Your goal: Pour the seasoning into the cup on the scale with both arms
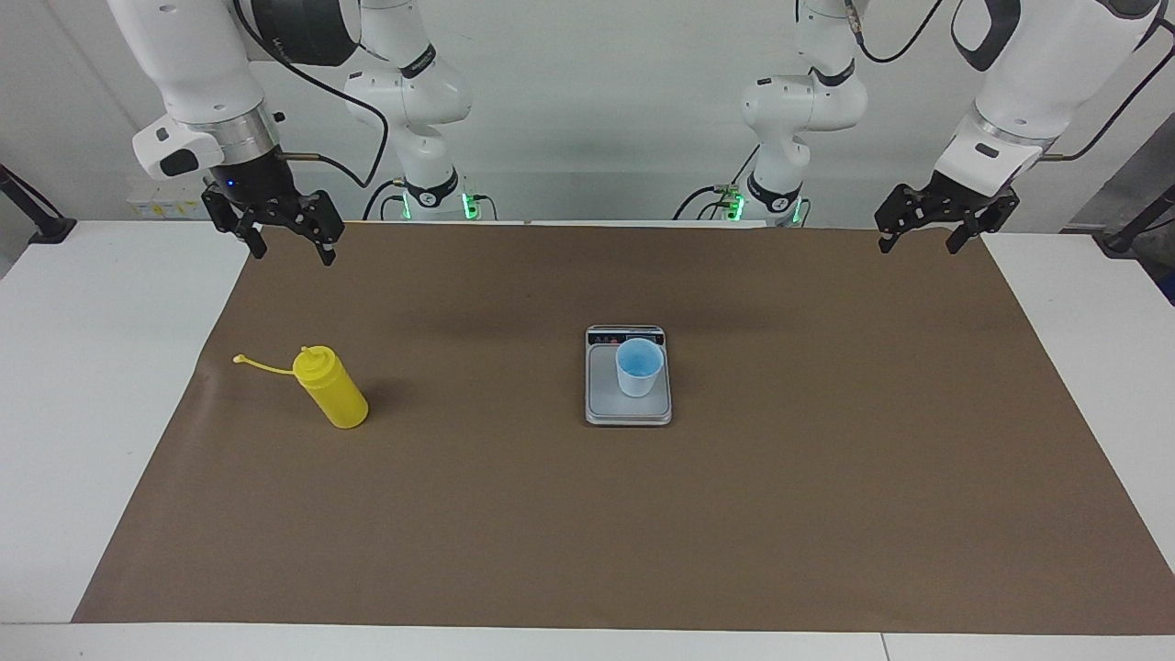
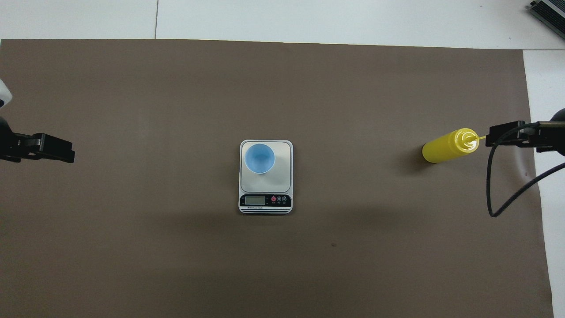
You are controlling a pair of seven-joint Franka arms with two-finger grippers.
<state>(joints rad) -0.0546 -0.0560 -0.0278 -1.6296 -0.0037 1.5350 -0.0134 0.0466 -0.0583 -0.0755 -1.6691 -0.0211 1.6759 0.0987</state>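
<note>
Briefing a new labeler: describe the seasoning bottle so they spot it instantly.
Start at the brown mat covering the table, then go from the scale at its middle toward the right arm's end. The seasoning bottle stands there alone: a yellow cylinder with a cone nozzle and thin cap strap, taller than the blue cup.

Matt brown paper mat [image 1: 826, 477], glossy yellow plastic bottle [image 1: 332, 387], smooth blue plastic cup [image 1: 638, 367]
</note>
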